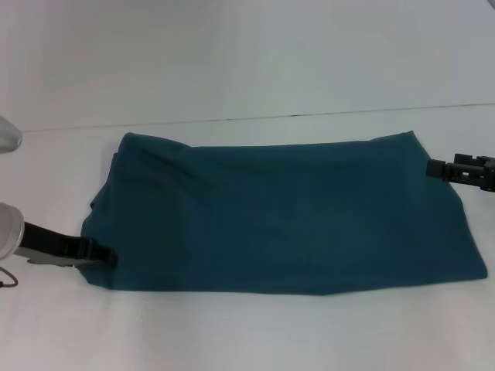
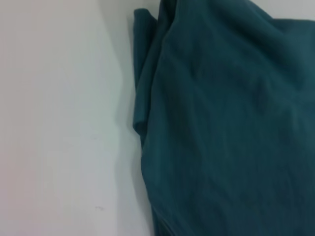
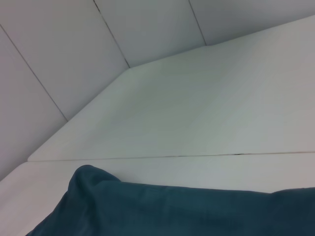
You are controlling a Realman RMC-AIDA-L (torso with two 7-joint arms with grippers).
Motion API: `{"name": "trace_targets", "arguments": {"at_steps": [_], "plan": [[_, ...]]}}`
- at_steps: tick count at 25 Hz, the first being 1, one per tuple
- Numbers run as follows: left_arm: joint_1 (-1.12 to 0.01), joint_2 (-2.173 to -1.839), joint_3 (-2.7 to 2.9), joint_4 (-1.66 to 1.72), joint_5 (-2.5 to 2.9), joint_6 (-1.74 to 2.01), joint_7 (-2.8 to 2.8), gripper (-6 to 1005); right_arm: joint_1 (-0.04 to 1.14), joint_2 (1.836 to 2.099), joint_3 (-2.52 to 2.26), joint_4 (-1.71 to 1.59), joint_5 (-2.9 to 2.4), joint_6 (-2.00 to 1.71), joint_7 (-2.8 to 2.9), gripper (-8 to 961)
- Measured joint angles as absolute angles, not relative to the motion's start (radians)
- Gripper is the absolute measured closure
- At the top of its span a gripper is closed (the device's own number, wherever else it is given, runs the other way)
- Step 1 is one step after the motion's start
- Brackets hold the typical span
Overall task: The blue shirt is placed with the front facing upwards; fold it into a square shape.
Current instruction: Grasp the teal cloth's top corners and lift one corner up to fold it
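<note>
The blue shirt (image 1: pixel 286 216) lies on the white table as a wide, flat rectangle with only plain teal cloth showing; no lettering is visible. My left gripper (image 1: pixel 107 253) is low at the shirt's near left corner, touching the cloth edge. My right gripper (image 1: pixel 433 166) hovers open above the shirt's far right edge. The left wrist view looks down on the shirt (image 2: pixel 226 128), where layered folds bunch along its side edge. In the right wrist view, the shirt (image 3: pixel 172 211) shows as a rounded teal fold low in the picture.
The white table (image 1: pixel 232 332) runs all around the shirt, with a thin seam line (image 1: pixel 255 117) behind it. A pale wall (image 3: pixel 64 59) with panel joints stands beyond the table. Part of the robot's white body (image 1: pixel 8 135) shows at the far left.
</note>
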State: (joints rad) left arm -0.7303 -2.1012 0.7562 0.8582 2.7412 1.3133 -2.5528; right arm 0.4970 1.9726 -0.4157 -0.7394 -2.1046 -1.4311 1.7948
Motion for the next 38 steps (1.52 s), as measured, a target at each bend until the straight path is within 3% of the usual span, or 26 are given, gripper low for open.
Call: {"name": "trace_targets", "arguments": {"at_steps": [15, 38], "plan": [[-0.726, -2.106, 0.761, 0.873, 2.746, 1.295, -2.56, 955, 0.497, 1.973, -0.416, -0.739, -2.105, -1.431, 1.792, 23], [-0.64, -2.079, 0.69, 0.967, 2.746, 1.34, -2.527, 996, 0.513, 1.992, -0.416, -0.731, -2.096, -1.416, 1.785, 23]]}}
